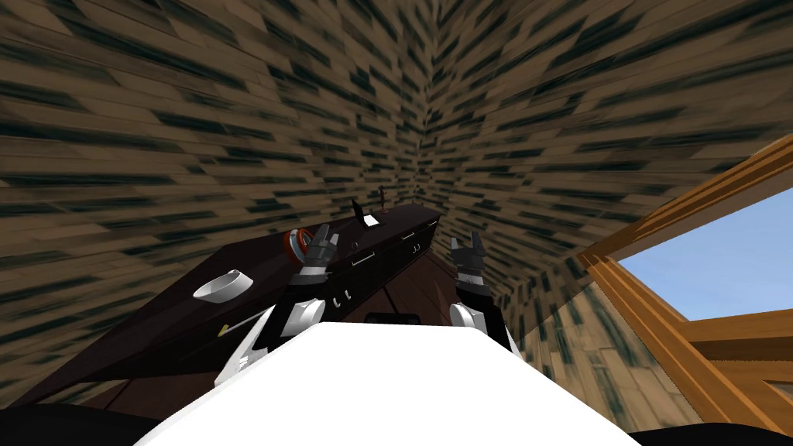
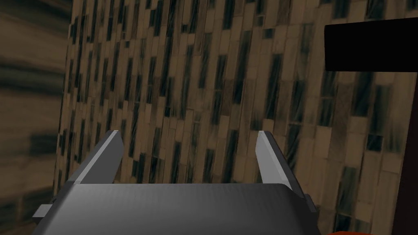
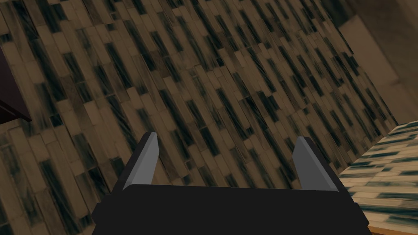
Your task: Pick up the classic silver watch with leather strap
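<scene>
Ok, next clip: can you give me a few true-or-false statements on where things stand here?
1. The left gripper and the right gripper are both open and empty. True.
2. The white bowl sits on the floor. False: it rests on top of the dark cabinet.
3. The red-rimmed clock lies on the cabinet, close to the left gripper. True.
4. The window is on the robot's left. False: it is on the right.

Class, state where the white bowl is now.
In the head view, the white bowl sits on the dark cabinet, on the robot's left, nearer the robot than the left gripper.
</scene>
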Tool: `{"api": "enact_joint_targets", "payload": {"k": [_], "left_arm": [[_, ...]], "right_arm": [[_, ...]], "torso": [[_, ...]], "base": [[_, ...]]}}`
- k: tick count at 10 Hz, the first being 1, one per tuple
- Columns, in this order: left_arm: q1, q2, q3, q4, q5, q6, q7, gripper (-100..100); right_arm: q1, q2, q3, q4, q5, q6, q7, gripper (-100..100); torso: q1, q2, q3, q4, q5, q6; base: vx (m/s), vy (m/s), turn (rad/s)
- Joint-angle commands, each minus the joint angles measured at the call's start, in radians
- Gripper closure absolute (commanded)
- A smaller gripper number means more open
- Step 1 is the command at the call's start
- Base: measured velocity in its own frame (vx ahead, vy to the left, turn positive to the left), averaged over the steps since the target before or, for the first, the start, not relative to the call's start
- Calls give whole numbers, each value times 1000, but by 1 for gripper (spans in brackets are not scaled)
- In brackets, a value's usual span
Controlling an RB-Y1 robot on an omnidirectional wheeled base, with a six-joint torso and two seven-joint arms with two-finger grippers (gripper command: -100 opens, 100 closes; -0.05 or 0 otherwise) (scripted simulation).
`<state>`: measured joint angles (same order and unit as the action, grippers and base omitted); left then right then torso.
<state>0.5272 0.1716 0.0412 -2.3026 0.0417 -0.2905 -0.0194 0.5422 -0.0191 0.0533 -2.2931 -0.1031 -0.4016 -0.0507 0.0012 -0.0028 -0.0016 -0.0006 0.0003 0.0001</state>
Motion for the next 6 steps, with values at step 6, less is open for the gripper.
{"api": "enact_joint_targets", "payload": {"k": [6], "left_arm": [[34, 103, 52, -2, 13, 163, 28, -100]], "right_arm": [[0, 0, 0, 0, 0, 0, 0, 0]], "torso": [[0, 1, 1, 0, 0, 0]], "base": [[29, 11, -90]]}}
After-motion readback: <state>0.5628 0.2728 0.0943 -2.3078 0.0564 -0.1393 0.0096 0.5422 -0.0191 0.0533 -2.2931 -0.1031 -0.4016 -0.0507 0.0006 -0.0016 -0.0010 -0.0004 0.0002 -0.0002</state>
